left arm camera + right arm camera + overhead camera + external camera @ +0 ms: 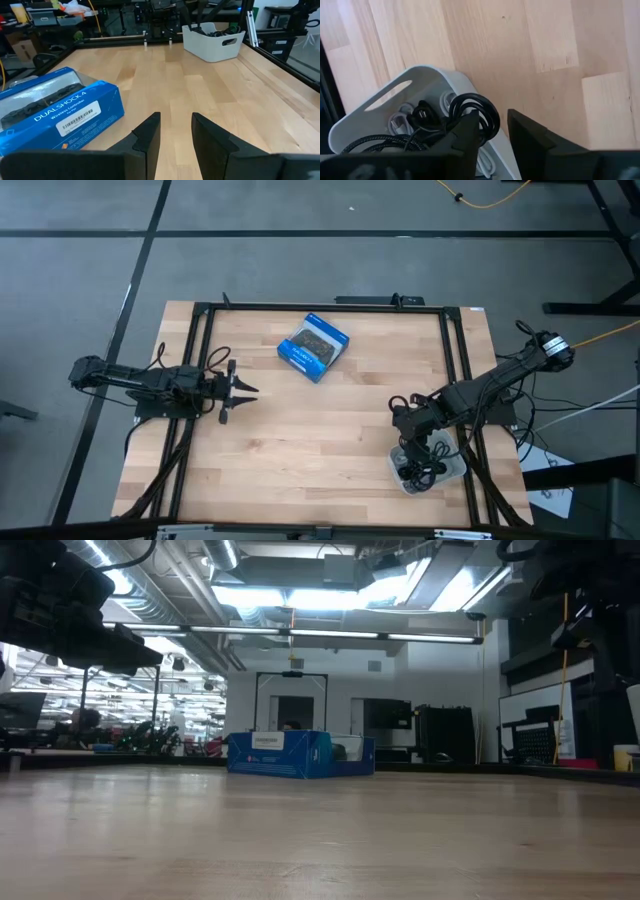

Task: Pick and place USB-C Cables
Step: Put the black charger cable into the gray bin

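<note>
I see right gripper (492, 132) fingers slightly apart over white bin (452, 472) of USB-C cables (470, 112), near-right corner. Left gripper (175, 131) apart, left edge. DualShock box (55, 115) label clearest in left wrist view.

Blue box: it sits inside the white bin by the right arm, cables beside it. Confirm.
Wrong. The blue box lies on the bare table, far from the white bin; the high view shows it. Only the cables are in the bin.

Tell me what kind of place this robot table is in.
Probably a lab or industrial workshop: exposed ceiling ducts and strip lights overhead, equipment racks beyond the wooden table, and a concrete floor.
</note>
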